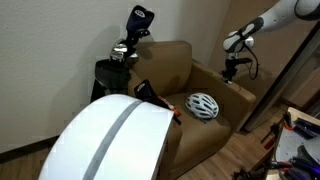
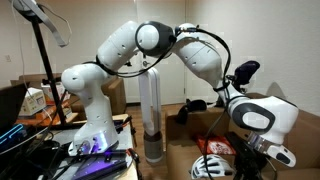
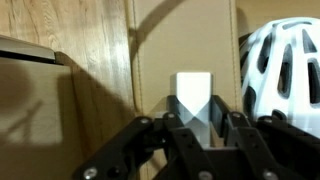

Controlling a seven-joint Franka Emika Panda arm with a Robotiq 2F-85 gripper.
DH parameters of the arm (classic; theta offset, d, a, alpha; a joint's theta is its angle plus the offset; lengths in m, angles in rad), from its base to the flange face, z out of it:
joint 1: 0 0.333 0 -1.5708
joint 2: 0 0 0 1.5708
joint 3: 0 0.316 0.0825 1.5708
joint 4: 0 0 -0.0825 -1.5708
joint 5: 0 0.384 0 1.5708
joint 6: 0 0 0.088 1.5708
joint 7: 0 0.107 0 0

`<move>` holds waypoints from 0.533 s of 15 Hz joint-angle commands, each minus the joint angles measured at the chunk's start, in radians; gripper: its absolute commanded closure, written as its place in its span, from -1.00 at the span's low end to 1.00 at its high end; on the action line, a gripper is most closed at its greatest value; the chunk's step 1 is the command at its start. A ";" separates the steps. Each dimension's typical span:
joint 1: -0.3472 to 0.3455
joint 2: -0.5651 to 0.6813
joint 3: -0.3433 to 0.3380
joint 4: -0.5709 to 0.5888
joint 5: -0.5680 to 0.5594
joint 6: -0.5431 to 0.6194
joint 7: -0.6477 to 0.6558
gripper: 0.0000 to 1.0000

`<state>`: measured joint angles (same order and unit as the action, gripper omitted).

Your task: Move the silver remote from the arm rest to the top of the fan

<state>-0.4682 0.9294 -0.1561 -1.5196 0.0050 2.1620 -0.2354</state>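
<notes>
Jaws closed on the silver remote [image 3: 192, 92] on the arm rest [image 3: 185, 35].
My end effector [image 3: 200, 128] hangs just above the brown arm rest, partly closed and gripping the remote. In the wrist view the silver remote lies flat on it, showing between my fingers. The white helmet [image 3: 285, 70] sits on the seat beside the arm rest. In an exterior view the fan [image 1: 110, 140] stands well apart from me, on the chair's other side.

Helmet [image 1: 203, 105] in both exterior views; wrist close.
</notes>
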 commanded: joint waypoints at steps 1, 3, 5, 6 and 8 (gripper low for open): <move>-0.007 -0.051 -0.006 -0.039 0.008 -0.008 -0.023 0.74; -0.007 -0.125 -0.004 -0.093 0.013 -0.021 -0.036 0.74; 0.004 -0.210 -0.010 -0.160 0.008 -0.006 -0.032 0.74; 0.012 -0.253 -0.012 -0.190 0.004 -0.002 -0.032 0.74; 0.032 -0.339 -0.018 -0.250 -0.003 -0.008 -0.018 0.74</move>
<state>-0.4621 0.7491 -0.1643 -1.6286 0.0048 2.1618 -0.2356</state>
